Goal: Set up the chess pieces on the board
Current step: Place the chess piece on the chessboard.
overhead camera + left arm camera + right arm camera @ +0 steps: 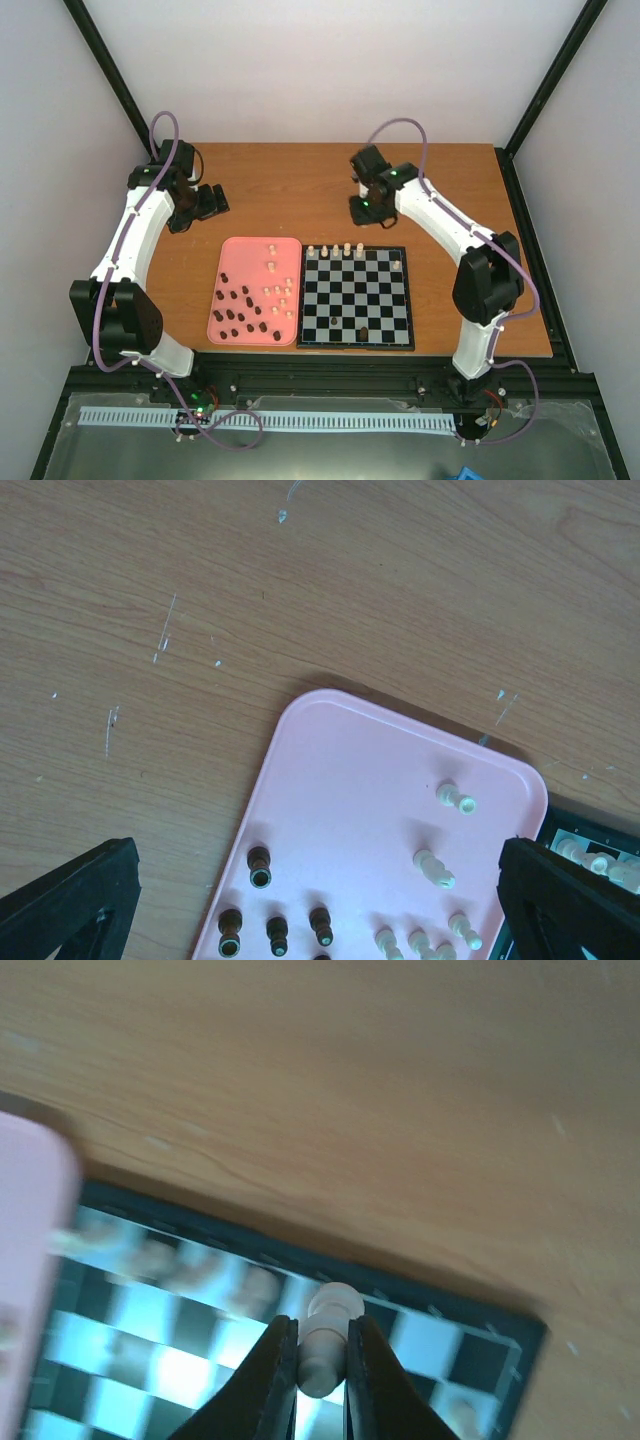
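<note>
The right wrist view is blurred, and the far-row cream pieces (255,1285) on the board (190,1375) smear into pale blobs. It does show what the overhead view cannot: the right gripper (322,1360) is clenched on a single cream piece (327,1335). Seen from overhead, that gripper sits at 12 o'clock of the board.

The left wrist view cuts off the pink tray (340,780) and catches only a corner of the board at 4 o'clock. The fingers of the left gripper (315,910) are spread wide with nothing between them. The tray lies at 9 o'clock of the board and holds dark pieces (238,310) and loose cream pieces (284,295).
</note>
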### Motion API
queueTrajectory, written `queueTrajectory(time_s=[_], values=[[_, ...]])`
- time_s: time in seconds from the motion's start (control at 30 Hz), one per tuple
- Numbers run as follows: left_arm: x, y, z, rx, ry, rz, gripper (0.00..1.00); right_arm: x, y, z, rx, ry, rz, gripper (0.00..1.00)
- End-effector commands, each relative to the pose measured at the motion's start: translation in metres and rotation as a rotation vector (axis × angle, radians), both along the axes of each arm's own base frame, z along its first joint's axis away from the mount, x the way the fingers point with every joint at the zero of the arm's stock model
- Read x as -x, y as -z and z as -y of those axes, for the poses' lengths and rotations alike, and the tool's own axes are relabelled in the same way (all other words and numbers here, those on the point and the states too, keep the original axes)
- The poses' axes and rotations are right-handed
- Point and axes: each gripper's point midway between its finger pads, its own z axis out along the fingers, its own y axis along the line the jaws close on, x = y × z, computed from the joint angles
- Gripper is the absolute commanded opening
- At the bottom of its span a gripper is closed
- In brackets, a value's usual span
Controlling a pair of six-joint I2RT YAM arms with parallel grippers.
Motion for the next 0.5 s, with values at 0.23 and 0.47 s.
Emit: queueTrajectory(time_s=[0.23, 0.47], values=[[-0.006, -0.007, 0.0, 0.006, 0.011, 0.029, 1.0, 0.027, 0.083, 0.054, 0.109, 0.075, -0.15, 0.03], [-0.004, -0.006, 0.0, 0.004, 0.011, 0.024, 1.0, 0.025, 0.1, 0.052, 0.118, 0.073, -0.175, 0.03]])
